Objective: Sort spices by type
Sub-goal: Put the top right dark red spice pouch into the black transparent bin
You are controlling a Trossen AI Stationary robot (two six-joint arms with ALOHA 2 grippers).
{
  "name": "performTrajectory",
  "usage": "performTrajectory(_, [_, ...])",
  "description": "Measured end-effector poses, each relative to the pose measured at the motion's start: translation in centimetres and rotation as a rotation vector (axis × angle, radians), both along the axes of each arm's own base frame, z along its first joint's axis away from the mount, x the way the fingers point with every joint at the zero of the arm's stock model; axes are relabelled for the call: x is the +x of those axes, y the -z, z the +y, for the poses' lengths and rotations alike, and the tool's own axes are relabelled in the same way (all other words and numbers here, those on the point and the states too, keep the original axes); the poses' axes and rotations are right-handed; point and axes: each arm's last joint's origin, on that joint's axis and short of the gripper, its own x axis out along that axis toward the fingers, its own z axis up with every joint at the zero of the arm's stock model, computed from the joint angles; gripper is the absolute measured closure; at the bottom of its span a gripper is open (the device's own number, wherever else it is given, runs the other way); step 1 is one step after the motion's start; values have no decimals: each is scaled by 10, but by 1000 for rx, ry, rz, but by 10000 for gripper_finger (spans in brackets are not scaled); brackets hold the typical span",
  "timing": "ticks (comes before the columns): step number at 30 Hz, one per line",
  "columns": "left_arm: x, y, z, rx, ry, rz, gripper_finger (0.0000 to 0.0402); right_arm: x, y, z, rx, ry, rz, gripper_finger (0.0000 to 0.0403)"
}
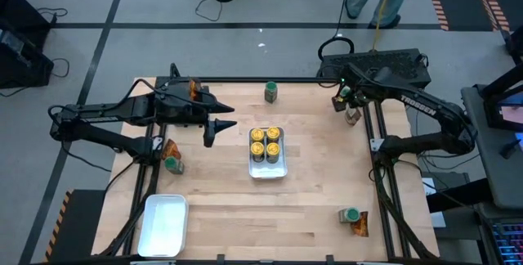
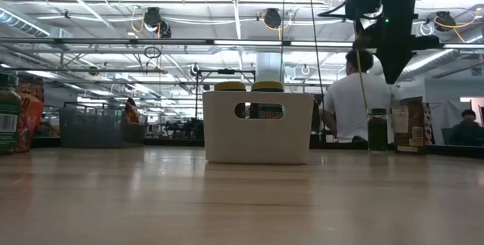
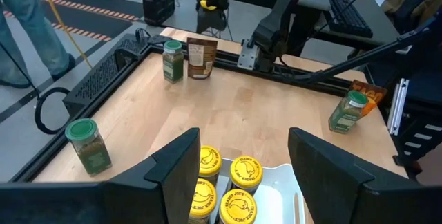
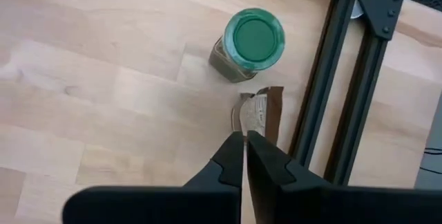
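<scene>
Four yellow-lidded jars stand in a white tray at the table's middle. My left gripper is open and empty just left of the tray; in the left wrist view the jars show between its fingers. My right gripper is shut and empty above a green-lidded jar and an upright brown packet at the far right corner. The low view shows this gripper clear above the jar and the packet. Another green-lidded jar stands at the far edge.
A green-lidded jar and a packet stand at the left edge. Another jar and packet are at the near right. A second white tray lies at the near left corner. A packet shows at the far left.
</scene>
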Motion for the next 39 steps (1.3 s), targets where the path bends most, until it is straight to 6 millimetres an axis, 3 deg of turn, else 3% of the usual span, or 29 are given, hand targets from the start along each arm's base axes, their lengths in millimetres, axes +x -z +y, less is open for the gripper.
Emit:
performTrajectory(6, [0,0,0,12,4,2,178,0,1,0,12,-30,18,388])
performTrajectory(13, [0,0,0,11,4,2,178,-3,5,-3,27,-10,38,291])
performTrajectory(19, [0,0,0,10,4,2,178,-11,32,-3,78,15,101,205])
performTrajectory(24, [0,0,0,10,4,1,178,-9,61,-6,45,5,66,165])
performTrajectory(31, [0,0,0,4,2,0,178,-11,94,-4,26,14,37,160])
performTrajectory(39, [0,0,0,-8,-3,-1,178,-21,118,5,62,22,80,196])
